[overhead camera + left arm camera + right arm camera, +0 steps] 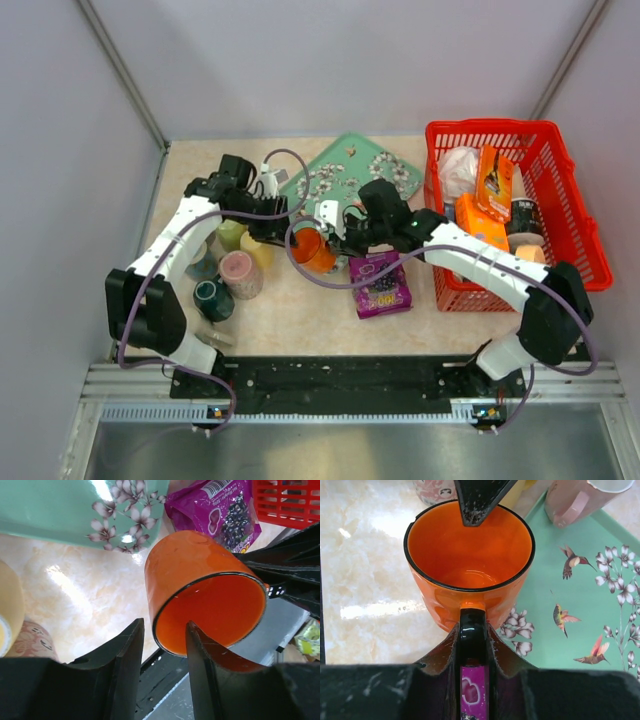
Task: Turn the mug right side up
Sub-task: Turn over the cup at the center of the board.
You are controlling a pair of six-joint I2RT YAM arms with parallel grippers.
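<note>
Between the two claws sits the glossy orange ceramic mug with a black rim, mouth uppermost and base toward the pale marbled surface. Whether the base touches that surface cannot be told.

The right claw is clenched on the mug's black handle, one finger pressed to each side of it. The mug's orange body lies straight ahead of its fingertips. Below this claw's fingers shows a strip of the purple snack packet.

The left claw comes at the mug from the side opposite the handle and straddles the rim. Its outer finger is outside the wall and its inner finger reaches into the mouth. Its jaws stand spread, with a sliver of gap between the outer finger and the orange wall, so it is released rather than pinching. From the right wrist, one of its fingers dips over the far rim.

Beyond the left claw's tips lies the mint-green tray printed with flowers and hummingbirds, close beside the mug. The purple packet and a corner of the red plastic basket lie further off. A pale pink mug rests on the tray, past the right claw's tips and to their right.
</note>
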